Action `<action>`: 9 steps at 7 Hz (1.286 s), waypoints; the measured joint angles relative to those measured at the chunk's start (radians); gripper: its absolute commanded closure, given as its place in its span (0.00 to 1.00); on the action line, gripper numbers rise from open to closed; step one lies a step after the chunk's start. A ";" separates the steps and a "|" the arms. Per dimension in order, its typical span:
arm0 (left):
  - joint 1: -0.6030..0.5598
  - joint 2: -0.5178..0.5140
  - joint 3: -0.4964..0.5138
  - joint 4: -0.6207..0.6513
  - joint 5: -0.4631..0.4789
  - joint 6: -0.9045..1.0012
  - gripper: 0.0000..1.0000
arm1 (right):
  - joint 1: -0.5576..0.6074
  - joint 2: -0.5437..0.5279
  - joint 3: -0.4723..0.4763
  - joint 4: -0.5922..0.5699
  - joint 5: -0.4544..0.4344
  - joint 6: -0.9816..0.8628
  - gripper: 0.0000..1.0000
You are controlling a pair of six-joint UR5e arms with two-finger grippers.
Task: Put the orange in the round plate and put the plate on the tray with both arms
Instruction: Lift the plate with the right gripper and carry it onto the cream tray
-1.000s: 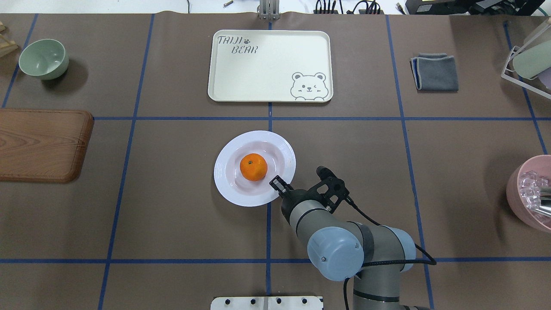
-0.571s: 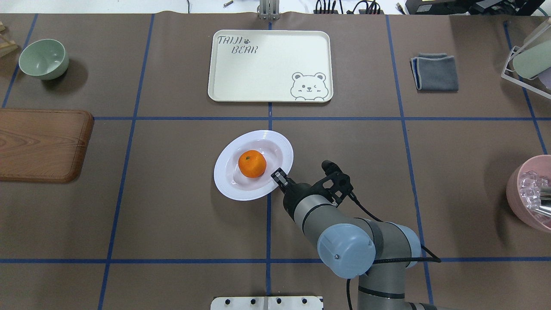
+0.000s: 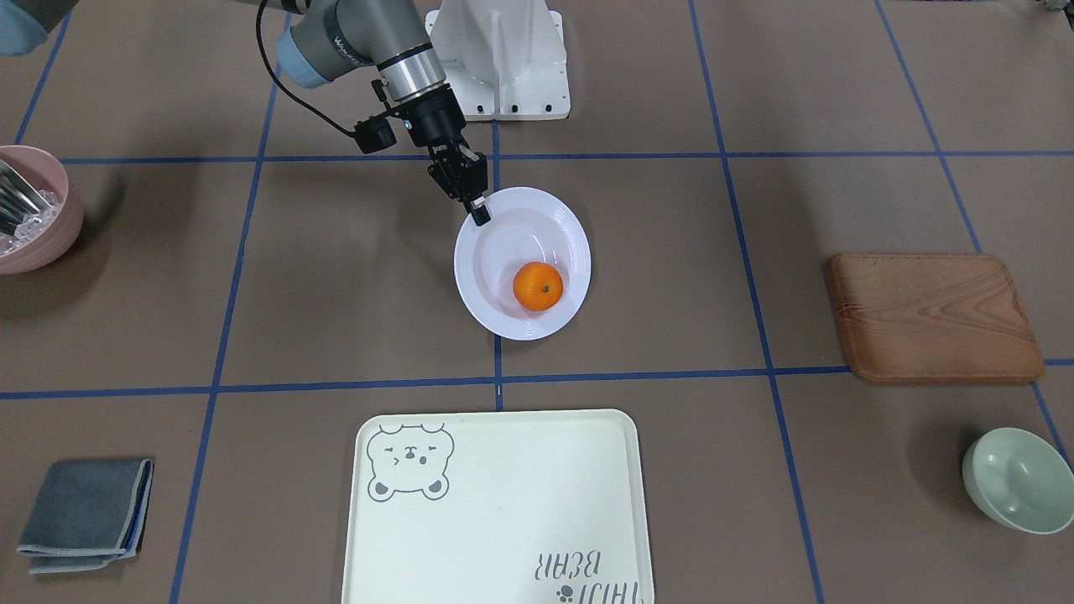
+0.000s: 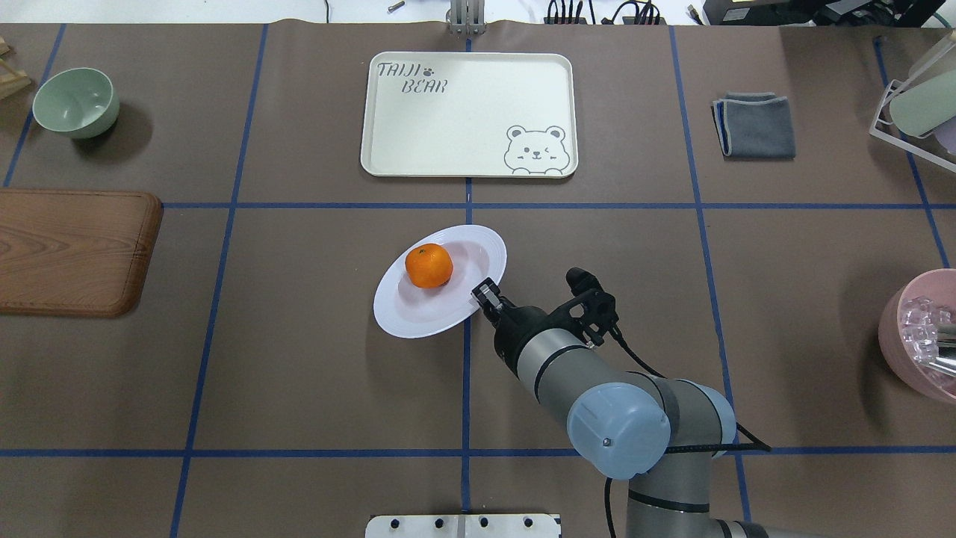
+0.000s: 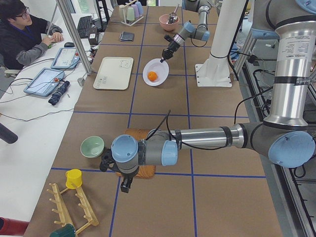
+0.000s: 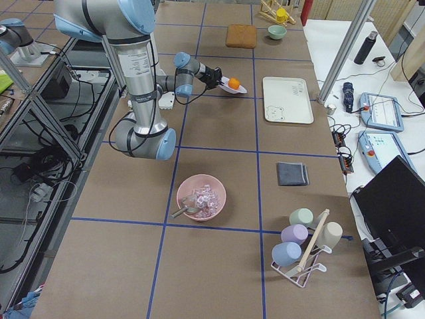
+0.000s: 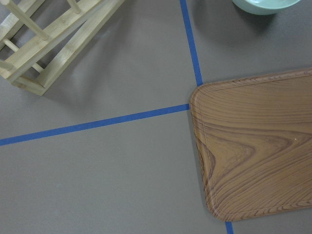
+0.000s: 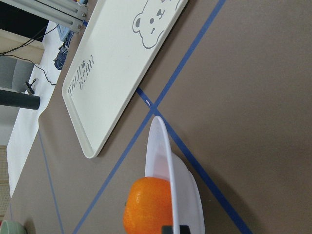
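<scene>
The orange [image 4: 429,266] lies inside the white round plate [image 4: 418,315], toward its far-left side. The plate is tilted, its near-right rim raised by my right gripper [image 4: 485,293], which is shut on that rim. The front-facing view shows the same grip [image 3: 478,214] on the plate [image 3: 503,243], with the orange [image 3: 538,286] low in the bowl. The cream tray [image 4: 463,112] with the bear drawing lies beyond the plate, with nothing on it. My left gripper [image 5: 125,186] hangs by the wooden board far to the left; it is open.
A wooden board [image 4: 71,250] and a mint-green bowl [image 4: 76,101] sit at the left. A folded grey cloth [image 4: 754,125], a cup rack [image 4: 915,104] and a pink bowl [image 4: 922,336] stand at the right. A wooden rack [image 7: 48,44] lies near the left wrist.
The right gripper has lifted the plate's near-right rim, so the plate tilts more. The orange has rolled toward the plate's far-left side. The right arm has moved up and slightly forward.
</scene>
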 measured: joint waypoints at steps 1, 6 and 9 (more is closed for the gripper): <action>0.000 0.000 -0.002 0.000 0.000 0.000 0.01 | 0.004 0.000 0.009 0.002 -0.004 0.004 1.00; 0.000 0.001 -0.008 0.005 -0.001 -0.001 0.01 | 0.092 0.015 0.048 0.002 -0.015 0.063 1.00; 0.001 -0.001 -0.029 0.052 -0.016 -0.008 0.01 | 0.224 0.051 -0.035 -0.004 0.010 0.114 1.00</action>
